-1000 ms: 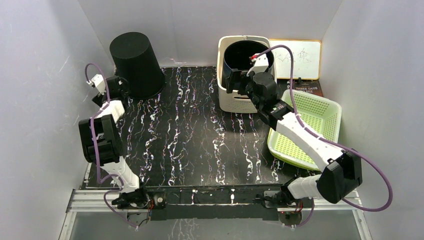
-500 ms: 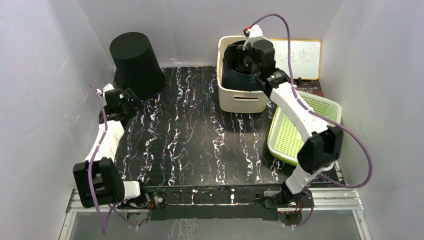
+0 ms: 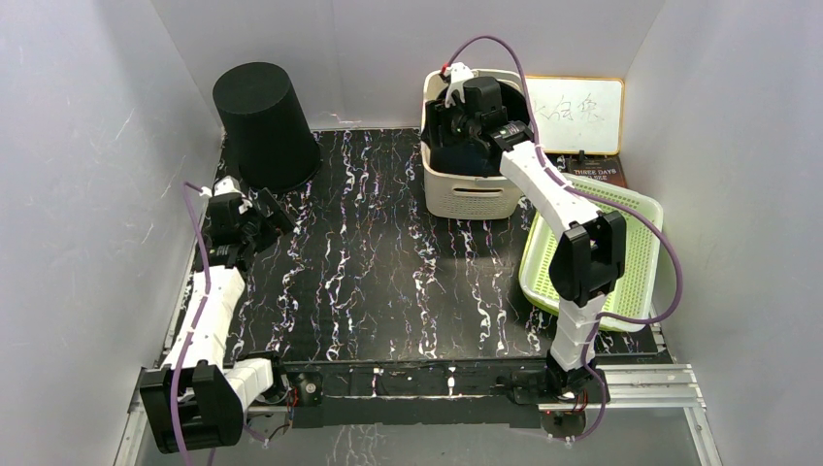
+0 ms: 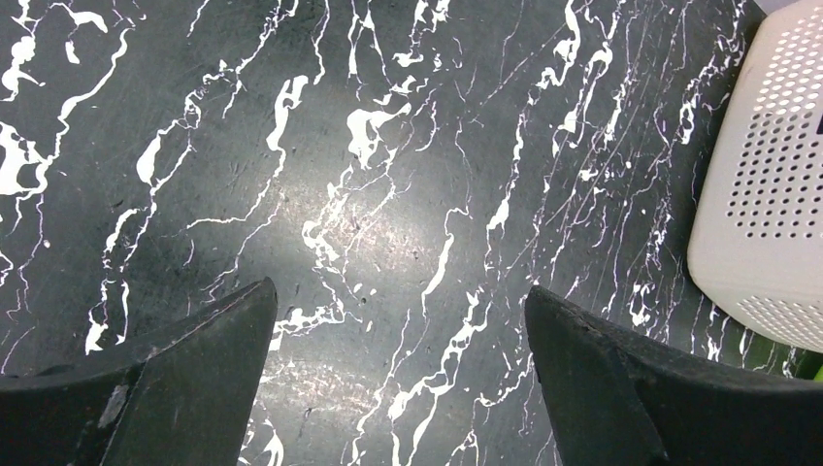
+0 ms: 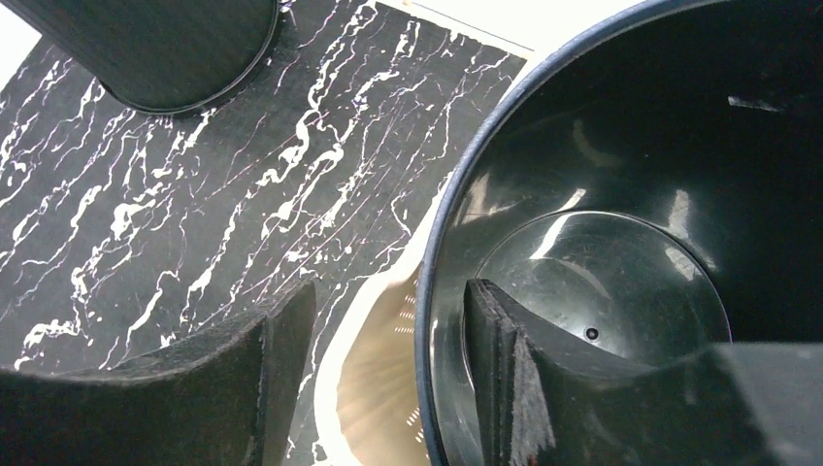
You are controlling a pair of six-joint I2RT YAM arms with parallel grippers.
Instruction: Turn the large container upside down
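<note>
Since the right arm has reached further over the back of the table in the last second, the bucket (image 5: 621,272) now has its rim between the jaws of the right gripper (image 5: 386,296). The bucket stands upright, mouth up, inside the white basket (image 3: 476,199). One finger is inside the wall and one is outside. The jaws have begun to narrow, but I see a gap at the outer finger, so nothing is clamped yet. I judge the grasp is being made, and lifting and turning remain. The left gripper (image 4: 398,301) has drawn back from the inverted black bin (image 3: 264,121) and hangs wide apart over the bare table (image 4: 388,146).
</note>
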